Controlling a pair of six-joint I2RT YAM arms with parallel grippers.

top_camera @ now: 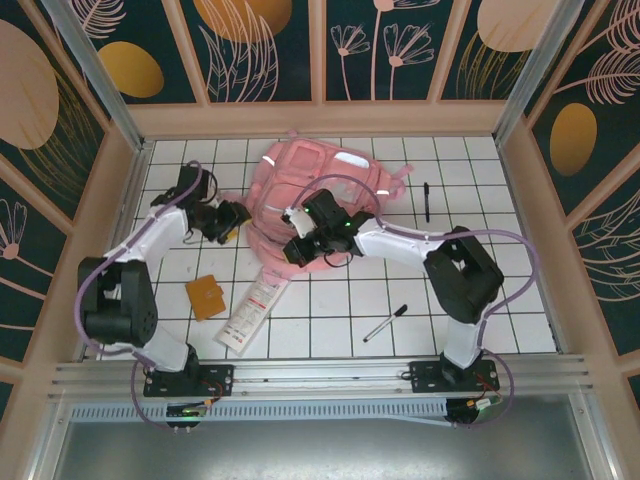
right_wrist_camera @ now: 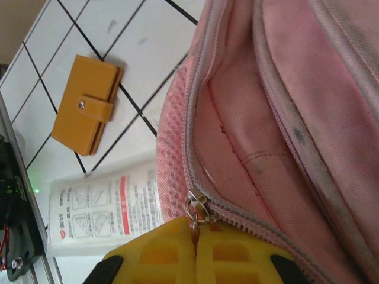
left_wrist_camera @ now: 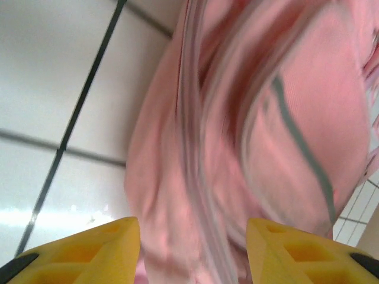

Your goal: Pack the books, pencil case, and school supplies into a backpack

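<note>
The pink backpack (top_camera: 330, 185) lies at the back middle of the table, its zip partly undone. My right gripper (top_camera: 300, 248) is at its near edge, shut (right_wrist_camera: 195, 228) on the metal zipper pull (right_wrist_camera: 193, 208); the open pocket of the backpack (right_wrist_camera: 249, 136) gapes above it. My left gripper (top_camera: 230, 222) is at the bag's left side, its yellow fingers (left_wrist_camera: 100, 251) standing apart with blurred pink backpack (left_wrist_camera: 266, 118) fabric just beyond. The white pencil case (top_camera: 252, 312) and orange-brown square item (top_camera: 206, 296) lie in front. A whitish pen (top_camera: 385, 322) and a black pen (top_camera: 426, 200) lie to the right. The books are out of view.
The orange-brown item (right_wrist_camera: 86, 103) and pencil case (right_wrist_camera: 100, 213) lie close to the bag's near-left corner. Wooden walls fence the tiled table (top_camera: 500, 300) on three sides. An aluminium rail (top_camera: 320, 375) carrying both arm bases runs along the near edge.
</note>
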